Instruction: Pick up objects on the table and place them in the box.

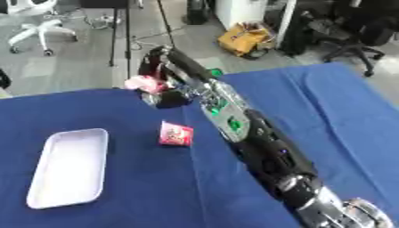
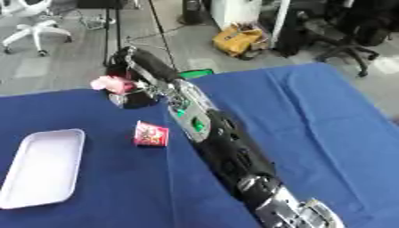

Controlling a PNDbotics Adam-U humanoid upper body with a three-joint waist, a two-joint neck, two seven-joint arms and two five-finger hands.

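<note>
My right arm reaches from the lower right corner across the blue table [image 1: 93,111] to its far edge. There my right hand [image 1: 158,64] is curled round a small pink object [image 1: 146,83], which it holds well above the cloth. A dark part of the hand [image 1: 169,98] shows below the pink object. On the cloth nearer to me, left of the forearm, lies a red and pink packet [image 1: 176,134]. At the left stands a white oblong tray [image 1: 70,167] with nothing in it. My left hand is out of sight.
Beyond the table's far edge is grey floor with a white office chair [image 1: 35,24], a yellow bag [image 1: 243,39], black stands and a dark chair [image 1: 362,40]. A fold runs through the blue cloth right of my arm.
</note>
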